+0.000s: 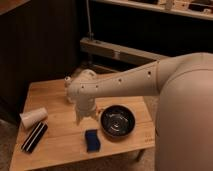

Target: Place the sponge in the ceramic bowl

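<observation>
Sponge (92, 140), dark blue and blocky, lies flat on the wooden table (50, 95), close to its front edge and just left of the ceramic bowl (118, 122); whether the two touch cannot be told.

Camera view, surface: the table is a pale wood slab seen from above and at an angle. The bowl, glossy black with a greyish gleam at its centre, sits toward the right front part of the top. A white paper cup (33, 117) lies on its side near the left edge, and a black-and-white striped long box (34, 137) lies just in front of it, slanting toward the front left corner.

Camera view, robot: the pale arm (130, 82) reaches in from the right across the table's rear half. The gripper (86, 120) points down over the middle of the top, behind the sponge and left of the bowl, its jaws spread wide with nothing between them.

Camera view, room: a dark panelled wall (40, 40) stands behind the table, with a light horizontal rail (120, 50) farther back. Bare wood lies open between the cup and the gripper and along the rear left of the top. The robot's bulky body (185, 120) fills the right foreground and hides the table's right end.
</observation>
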Controlling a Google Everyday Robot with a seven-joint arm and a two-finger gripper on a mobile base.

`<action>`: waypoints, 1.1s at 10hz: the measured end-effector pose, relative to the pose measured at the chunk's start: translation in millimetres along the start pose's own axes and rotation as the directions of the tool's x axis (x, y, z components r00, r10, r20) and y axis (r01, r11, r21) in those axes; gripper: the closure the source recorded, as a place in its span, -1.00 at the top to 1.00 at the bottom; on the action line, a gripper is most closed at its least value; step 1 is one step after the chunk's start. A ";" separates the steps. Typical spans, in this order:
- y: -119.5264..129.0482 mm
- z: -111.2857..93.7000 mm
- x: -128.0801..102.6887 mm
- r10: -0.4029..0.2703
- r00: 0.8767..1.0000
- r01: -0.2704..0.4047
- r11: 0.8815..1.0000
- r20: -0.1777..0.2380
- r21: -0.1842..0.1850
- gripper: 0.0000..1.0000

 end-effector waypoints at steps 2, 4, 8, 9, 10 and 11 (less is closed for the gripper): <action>-0.3 8.8 2.6 -0.014 1.000 0.014 1.000 0.001 -0.008 0.30; -2.4 16.2 4.4 -0.030 0.999 0.030 0.999 0.013 -0.018 0.30; -3.0 33.4 7.4 -0.058 0.998 0.059 0.998 0.012 -0.017 0.30; -1.9 40.3 7.9 -0.060 0.998 0.060 0.998 0.005 -0.016 0.30; -1.7 46.1 8.3 -0.061 0.998 0.061 0.998 -0.001 -0.014 0.30; -1.1 51.5 8.5 -0.062 0.998 0.062 0.998 -0.005 -0.016 0.30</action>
